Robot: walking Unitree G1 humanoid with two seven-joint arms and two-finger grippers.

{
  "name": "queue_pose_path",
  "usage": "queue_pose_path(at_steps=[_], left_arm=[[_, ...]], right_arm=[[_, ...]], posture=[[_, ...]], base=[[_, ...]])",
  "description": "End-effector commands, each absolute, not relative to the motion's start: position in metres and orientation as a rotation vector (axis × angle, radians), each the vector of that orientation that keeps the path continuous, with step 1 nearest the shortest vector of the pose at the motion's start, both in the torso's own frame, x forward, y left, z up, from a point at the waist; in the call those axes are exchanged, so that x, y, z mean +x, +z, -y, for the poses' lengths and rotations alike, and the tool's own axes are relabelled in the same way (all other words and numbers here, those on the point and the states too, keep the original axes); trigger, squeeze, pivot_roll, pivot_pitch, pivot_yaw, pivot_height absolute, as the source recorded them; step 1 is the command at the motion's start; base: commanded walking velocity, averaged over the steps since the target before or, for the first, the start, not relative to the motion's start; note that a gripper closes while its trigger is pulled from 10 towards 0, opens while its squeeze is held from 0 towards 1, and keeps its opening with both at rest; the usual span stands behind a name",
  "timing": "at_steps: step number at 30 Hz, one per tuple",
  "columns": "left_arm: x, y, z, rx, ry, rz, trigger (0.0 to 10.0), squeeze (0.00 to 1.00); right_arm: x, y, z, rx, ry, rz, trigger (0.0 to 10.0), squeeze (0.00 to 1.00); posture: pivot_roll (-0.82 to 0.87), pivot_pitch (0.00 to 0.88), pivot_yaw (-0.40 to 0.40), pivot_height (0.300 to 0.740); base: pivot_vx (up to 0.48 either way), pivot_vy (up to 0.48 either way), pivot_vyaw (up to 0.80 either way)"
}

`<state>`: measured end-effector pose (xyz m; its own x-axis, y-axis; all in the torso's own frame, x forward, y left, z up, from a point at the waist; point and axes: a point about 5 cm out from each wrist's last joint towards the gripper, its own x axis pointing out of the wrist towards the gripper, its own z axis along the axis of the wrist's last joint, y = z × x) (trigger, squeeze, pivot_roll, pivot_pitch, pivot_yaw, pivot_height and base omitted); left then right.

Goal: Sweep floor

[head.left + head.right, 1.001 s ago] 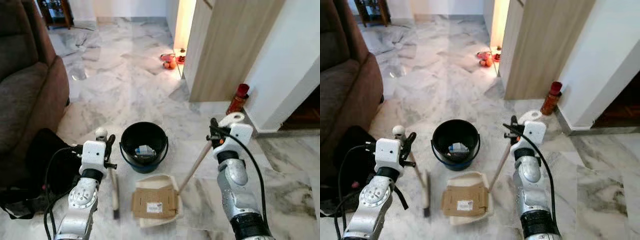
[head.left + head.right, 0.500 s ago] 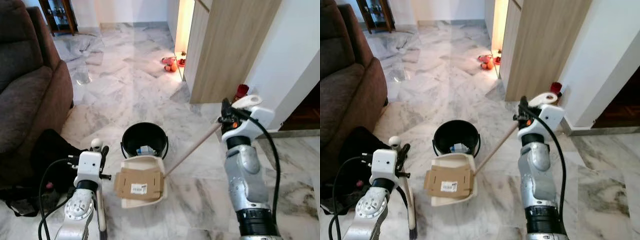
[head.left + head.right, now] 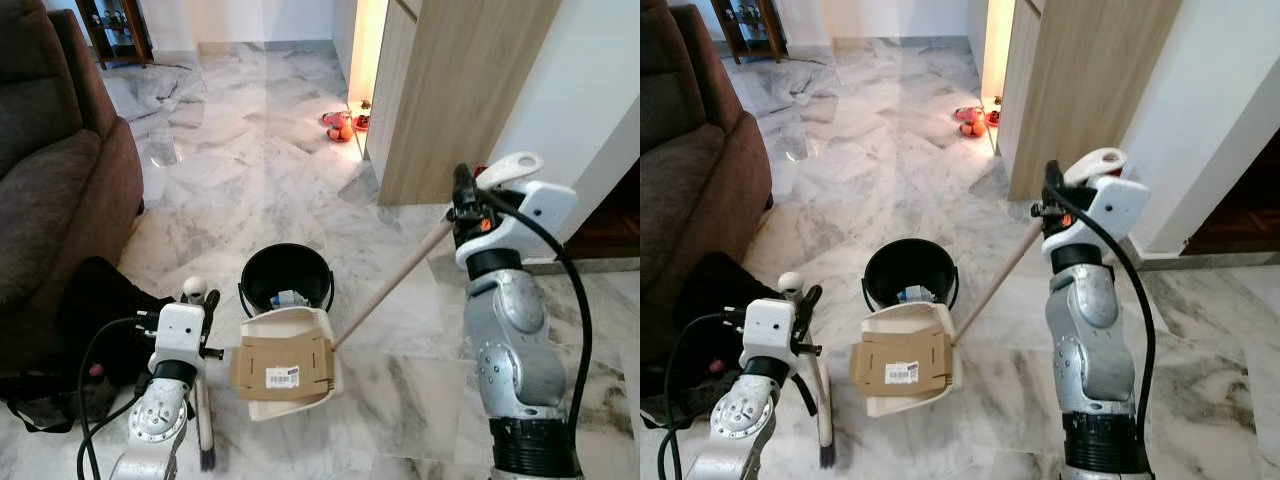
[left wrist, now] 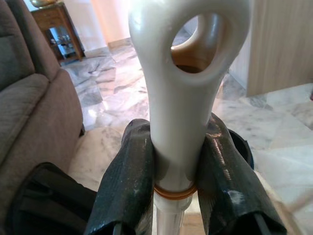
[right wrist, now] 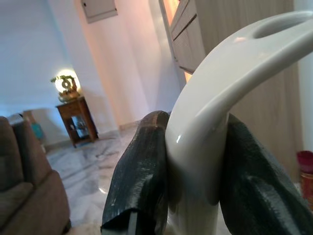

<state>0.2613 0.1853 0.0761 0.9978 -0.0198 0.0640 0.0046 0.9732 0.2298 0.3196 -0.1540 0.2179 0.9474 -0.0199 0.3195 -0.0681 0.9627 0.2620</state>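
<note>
Far left: a brown sofa [image 3: 50, 170] and a black bag [image 3: 90, 310] on the marble floor [image 3: 250, 150].

Left gripper [image 4: 168, 166]: fingers [image 4: 129, 186] clenched on the white top of the broom [image 3: 203, 425], which stands nearly upright, bristles on the floor beside the arm. Compared with a second ago the broom has moved only a little, still to the left, clear of the dustpan.

Centre: the dustpan [image 3: 290, 365] carries a flat piece of cardboard [image 3: 283, 368]. A second ago it lay on the floor in front of the black bucket [image 3: 288, 282]; it is now raised and tipped, its far edge just at the bucket's near rim. The bucket already holds some litter.

Right gripper [image 5: 193, 161]: fingers [image 5: 139, 171] grasping the white grip of the dustpan's long wooden handle [image 3: 395, 285]; this arm has risen markedly over the last second.

Assessment: sweeping-up appears done and emptying is under way. The cardboard is not yet in the bucket; it looks wide against the opening and may catch or slide past the rim.
</note>
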Motion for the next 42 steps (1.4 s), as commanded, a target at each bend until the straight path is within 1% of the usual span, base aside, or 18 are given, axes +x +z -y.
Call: queue_pose_path(at_steps=[1,5,13,19,20,26,42], left_arm=[[0.259,0.081,-0.185,0.246,-0.011,0.106,10.0,0.0],[0.255,0.078,-0.187,0.253,-0.009,0.092,10.0,0.0],[0.254,0.078,-0.192,0.261,0.014,0.093,10.0,0.0],[0.247,0.08,-0.205,0.246,0.108,0.107,10.0,0.0],[0.245,0.081,-0.212,0.235,0.156,0.107,10.0,0.0],[0.246,0.086,-0.223,0.201,0.252,0.127,10.0,0.0],[0.247,0.087,-0.22,0.2,0.248,0.124,10.0,0.0]], right_arm=[[0.316,0.246,0.151,0.335,0.045,0.43,10.0,0.0],[0.314,0.259,0.148,0.341,0.064,0.465,10.0,0.0],[0.315,0.269,0.153,0.351,0.05,0.492,10.0,0.0],[0.316,0.268,0.153,0.353,0.049,0.48,10.0,0.0],[0.316,0.267,0.153,0.352,0.049,0.474,10.0,0.0],[0.317,0.263,0.154,0.351,0.047,0.459,10.0,0.0],[0.317,0.26,0.153,0.355,0.049,0.442,10.0,0.0]], posture=[[0.15,0.051,-0.015,0.74],[0.15,0.051,-0.015,0.74],[0.15,0.043,-0.015,0.74],[0.15,0.044,-0.02,0.74],[0.15,0.047,-0.022,0.74],[0.16,0.055,-0.022,0.74],[0.15,0.073,-0.025,0.74]], base=[[0.0,0.0,0.0],[0.0,0.0,0.0],[0.0,0.0,0.0],[0.0,0.0,0.0],[0.247,0.0,0.0],[0.251,0.0,0.0],[0.293,0.0,0.0]])
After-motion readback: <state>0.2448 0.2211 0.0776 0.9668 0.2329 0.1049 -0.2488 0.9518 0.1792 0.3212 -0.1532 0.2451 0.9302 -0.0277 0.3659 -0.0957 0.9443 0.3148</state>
